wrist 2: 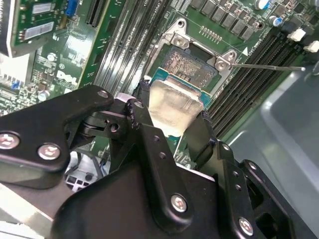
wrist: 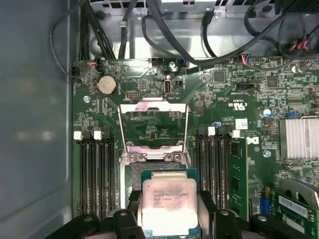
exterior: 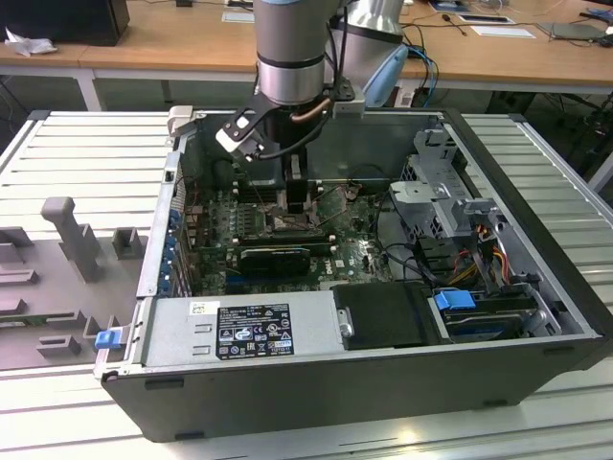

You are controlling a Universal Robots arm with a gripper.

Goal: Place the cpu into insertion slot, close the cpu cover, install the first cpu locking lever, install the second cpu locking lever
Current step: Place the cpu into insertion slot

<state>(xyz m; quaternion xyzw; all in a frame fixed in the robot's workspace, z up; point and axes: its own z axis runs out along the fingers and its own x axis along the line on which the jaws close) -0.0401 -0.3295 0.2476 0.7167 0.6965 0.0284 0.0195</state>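
- One cpu [wrist 2: 172, 102]
- One insertion slot [wrist 2: 192, 62]
- One cpu cover [wrist: 152, 106]
- One round coin battery [wrist: 106, 85]
- Two banks of memory slots [wrist: 97, 172]
- One graphics card [exterior: 276, 257]
- One power supply [exterior: 239, 331]
- One open computer case [exterior: 335, 393]
- One tool [wrist: 169, 201]

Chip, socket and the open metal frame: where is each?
chip [wrist: 168, 204]: first wrist view, middle of its silver top.
socket [wrist 2: 187, 62]: second wrist view, its bare pin field.
metal frame [wrist: 152, 106]: first wrist view, bar at its free end.

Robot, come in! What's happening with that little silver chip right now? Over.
Hand shut on the cpu, held just over the insertion slot, not seated. Cpu cover stands open. Nothing seen blocking the slot.
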